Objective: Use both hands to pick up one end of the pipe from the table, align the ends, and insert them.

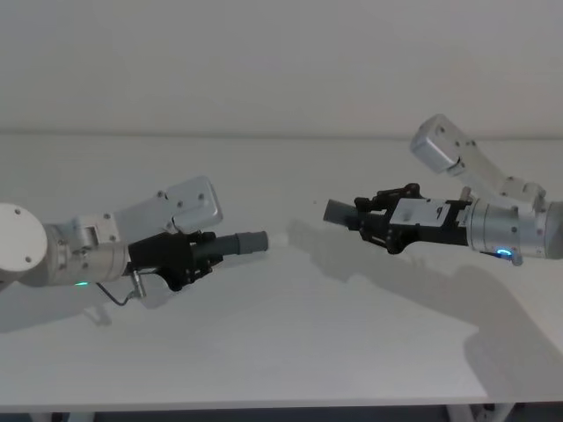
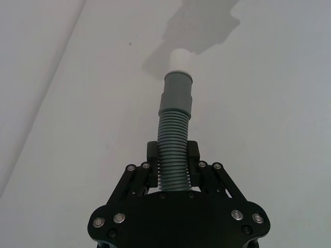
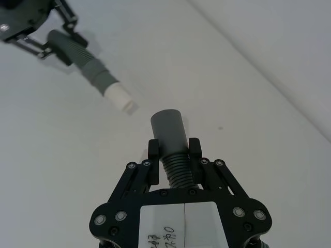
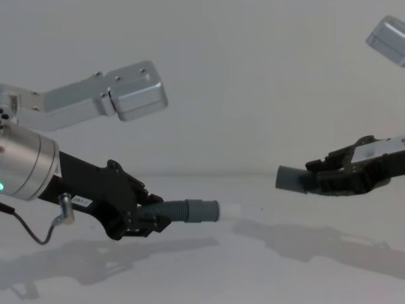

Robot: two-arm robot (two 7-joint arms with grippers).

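Note:
Both pipe pieces are held above the white table (image 1: 290, 352), their ends facing each other across a gap. My left gripper (image 1: 204, 249) is shut on the ribbed part of one grey pipe piece (image 2: 173, 139). Its smooth cuff (image 1: 248, 243) with a pale tip (image 2: 181, 59) points toward the right. My right gripper (image 1: 365, 220) is shut on the ribs of the other pipe piece (image 3: 175, 168), whose dark smooth cuff (image 3: 168, 128) sticks out toward the left. In the chest view the left cuff (image 4: 201, 210) hangs lower than the right cuff (image 4: 290, 178).
A thin cable loops under my left wrist (image 1: 119, 294). The arms' shadows fall on the table below the two pieces. The table's front edge (image 1: 264, 406) runs along the bottom of the head view.

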